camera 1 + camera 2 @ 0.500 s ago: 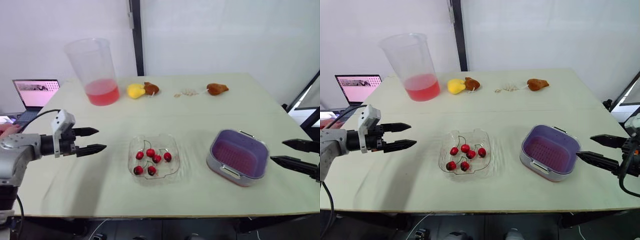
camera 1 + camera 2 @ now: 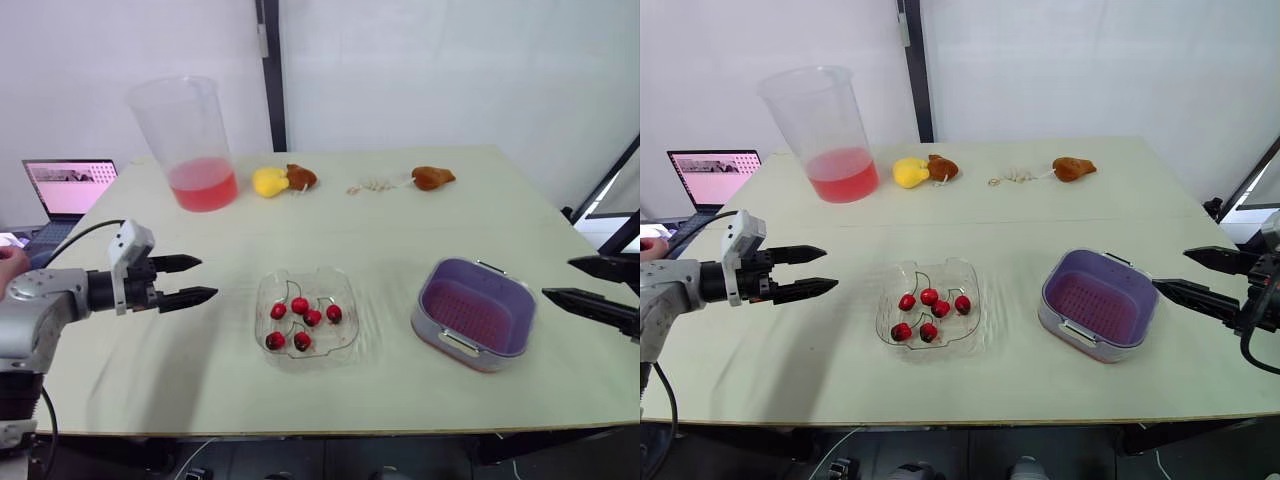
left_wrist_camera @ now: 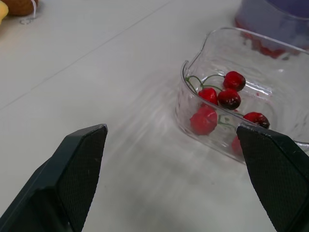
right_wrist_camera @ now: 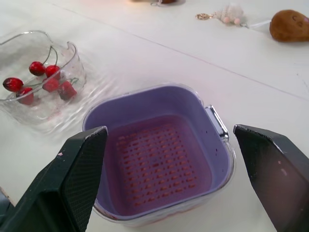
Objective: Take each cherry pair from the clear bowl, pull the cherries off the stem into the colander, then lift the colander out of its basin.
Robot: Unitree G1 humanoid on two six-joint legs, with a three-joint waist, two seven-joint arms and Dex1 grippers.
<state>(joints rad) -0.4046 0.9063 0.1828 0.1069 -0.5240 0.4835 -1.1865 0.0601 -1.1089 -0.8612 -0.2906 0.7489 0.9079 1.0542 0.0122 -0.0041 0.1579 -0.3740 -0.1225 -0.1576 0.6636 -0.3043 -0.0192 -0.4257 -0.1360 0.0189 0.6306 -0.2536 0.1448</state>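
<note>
A clear bowl (image 2: 343, 340) sits mid-table and holds several red cherries (image 2: 300, 306) joined in pairs by green stems. To its right stands the purple colander (image 2: 470, 316) inside its basin, empty. My left gripper (image 2: 190, 280) hovers open to the left of the bowl, fingers pointing toward it and clear of its rim. In the left wrist view the cherries (image 3: 228, 98) lie ahead, between the fingers. My right gripper (image 2: 590, 285) is open just right of the colander (image 4: 161, 152), nothing in it.
At the back of the table stand a tall clear pitcher (image 2: 190, 140) with pink liquid, a yellow and brown toy (image 2: 280, 180), a small trinket (image 2: 378, 184) and a brown toy (image 2: 432, 178). A laptop (image 2: 70, 186) sits off the table's left edge.
The left gripper has crept slightly right toward the bowl. The right gripper has drifted a little up and outward. A hand at the far left edge has shifted.
</note>
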